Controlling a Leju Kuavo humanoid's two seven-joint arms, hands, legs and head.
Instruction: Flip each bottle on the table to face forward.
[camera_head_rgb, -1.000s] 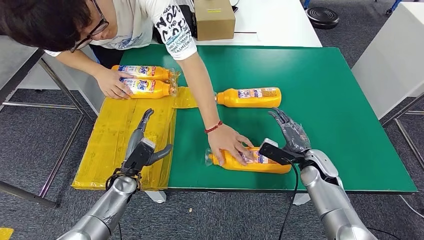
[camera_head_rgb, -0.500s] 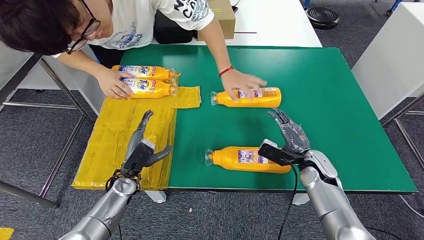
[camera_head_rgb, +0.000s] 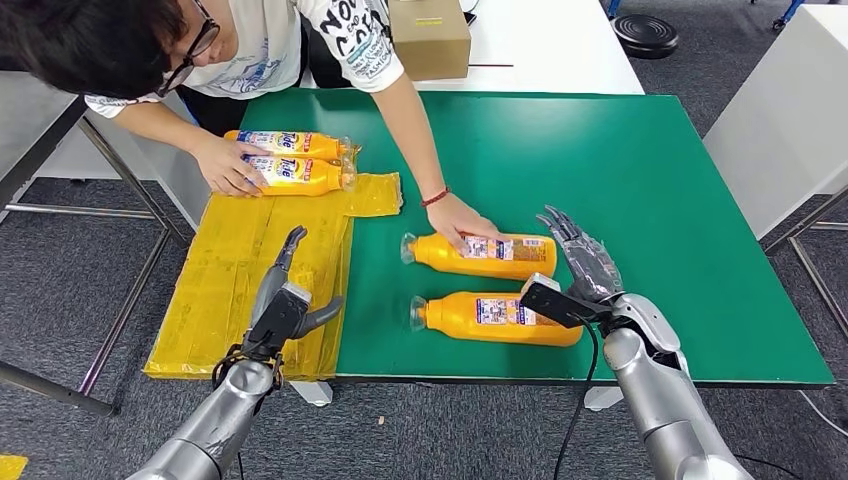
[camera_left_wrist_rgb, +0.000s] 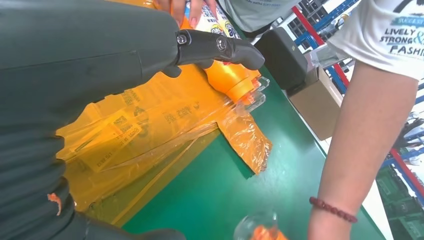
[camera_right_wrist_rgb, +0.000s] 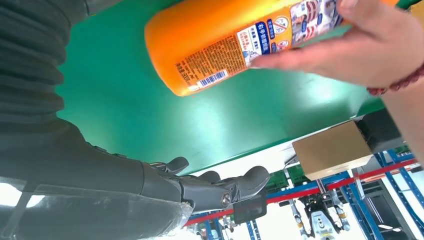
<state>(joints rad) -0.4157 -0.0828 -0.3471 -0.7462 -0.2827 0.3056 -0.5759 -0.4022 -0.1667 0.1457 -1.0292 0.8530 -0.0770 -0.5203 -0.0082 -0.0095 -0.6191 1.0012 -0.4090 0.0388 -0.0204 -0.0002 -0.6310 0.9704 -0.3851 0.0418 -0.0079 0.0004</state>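
A cardboard box (camera_head_rgb: 429, 37) sits beyond the green table (camera_head_rgb: 640, 160), behind a leaning person (camera_head_rgb: 250, 45).

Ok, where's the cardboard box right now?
In the head view, the box sits on the white table beyond the green mat's far edge.

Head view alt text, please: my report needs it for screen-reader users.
A person's hand rests on an orange bottle lying on a green table, with a second orange bottle lying just nearer the robot. The right hand hovers open beside them; the left hand is open over yellow plastic sheeting, where two more bottles lie.
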